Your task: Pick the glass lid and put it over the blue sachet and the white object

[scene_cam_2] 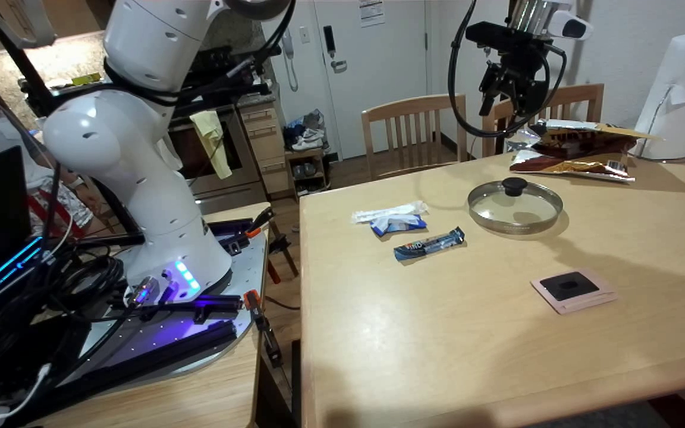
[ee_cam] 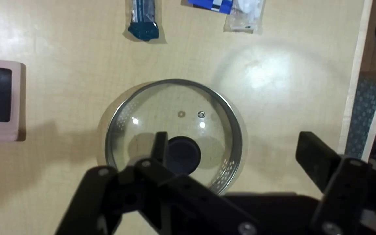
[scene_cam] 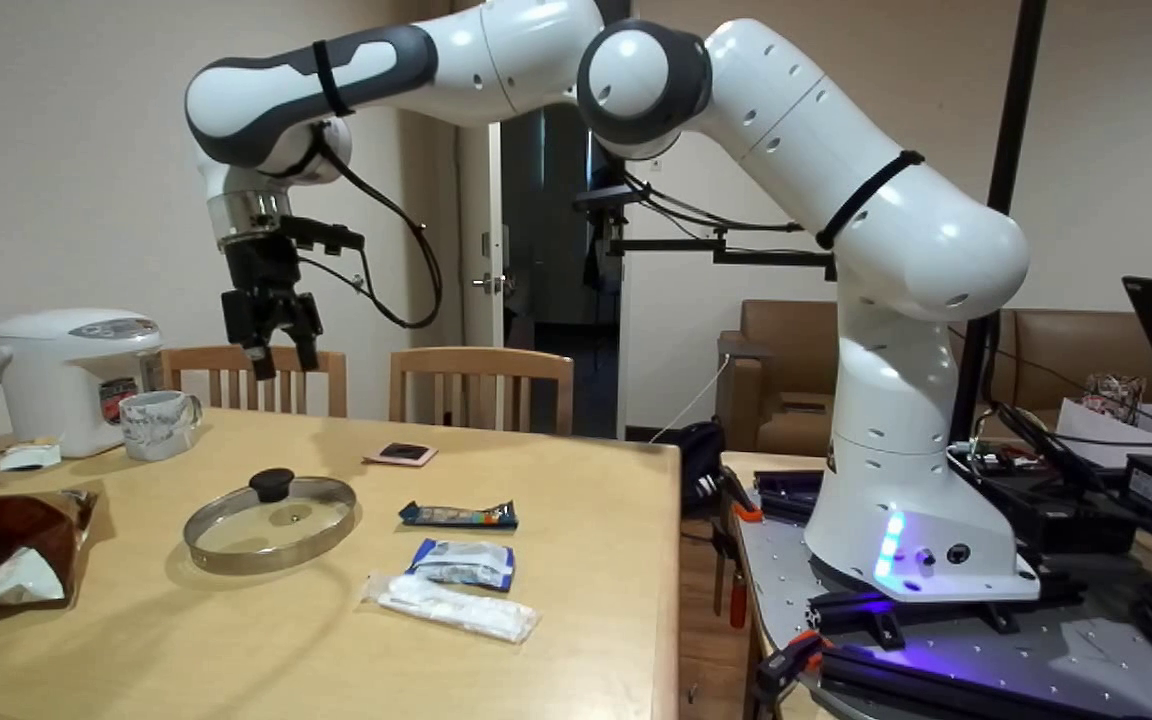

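The glass lid [scene_cam: 236, 530], see-through with a metal rim and dark knob, lies flat on the table, knob up; it also shows in an exterior view [scene_cam_2: 515, 223] and the wrist view [ee_cam: 175, 98]. The blue sachet [scene_cam: 463, 563] lies beside the white object [scene_cam: 458, 607], a flat white packet, nearer the robot base; in the wrist view the sachet [ee_cam: 211, 4] and white object [ee_cam: 245, 19] are cut off at the top. My gripper [scene_cam: 283, 362] is open and empty, high above the table. In the wrist view its fingers [ee_cam: 233, 147] are wide apart, one overlapping the knob's edge.
A dark bar-shaped wrapper [scene_cam: 458, 515] lies beside the sachet. A pink card with a black square [scene_cam_2: 574, 290] lies farther off. A white cooker [scene_cam: 66, 370], a cup [scene_cam: 158, 425], foil bags [scene_cam: 16, 550] and a paper towel roll [scene_cam_2: 678, 95] stand around the lid's far side.
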Robot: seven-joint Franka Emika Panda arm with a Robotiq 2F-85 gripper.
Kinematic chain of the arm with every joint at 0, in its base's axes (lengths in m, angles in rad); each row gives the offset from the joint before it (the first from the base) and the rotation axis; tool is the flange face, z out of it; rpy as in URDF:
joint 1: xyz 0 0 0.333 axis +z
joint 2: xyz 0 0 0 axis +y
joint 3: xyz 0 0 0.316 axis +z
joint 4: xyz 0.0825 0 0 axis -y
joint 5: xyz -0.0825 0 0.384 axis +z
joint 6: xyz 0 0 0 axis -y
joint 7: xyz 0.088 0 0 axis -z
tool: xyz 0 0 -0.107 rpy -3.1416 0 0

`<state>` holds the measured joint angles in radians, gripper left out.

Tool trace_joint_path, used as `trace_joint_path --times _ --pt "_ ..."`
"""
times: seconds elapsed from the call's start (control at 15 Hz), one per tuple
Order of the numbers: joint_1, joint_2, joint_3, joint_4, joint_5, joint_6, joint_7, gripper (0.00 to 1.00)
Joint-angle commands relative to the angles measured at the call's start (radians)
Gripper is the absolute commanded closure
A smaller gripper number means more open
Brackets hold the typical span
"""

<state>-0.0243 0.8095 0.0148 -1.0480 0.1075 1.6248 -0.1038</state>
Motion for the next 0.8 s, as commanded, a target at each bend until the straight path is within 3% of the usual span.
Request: trace_joint_path --times 0.0,0.27,0.73 --pt "-0.004 -0.006 0.0 -0.075 -0.005 0.088 0.022 0.0" --pt "0.003 0.017 0.001 -0.144 -0.007 0.156 0.034 0.0" --pt "0.015 0.042 0.003 -0.222 -0.018 0.373 0.018 0.0"
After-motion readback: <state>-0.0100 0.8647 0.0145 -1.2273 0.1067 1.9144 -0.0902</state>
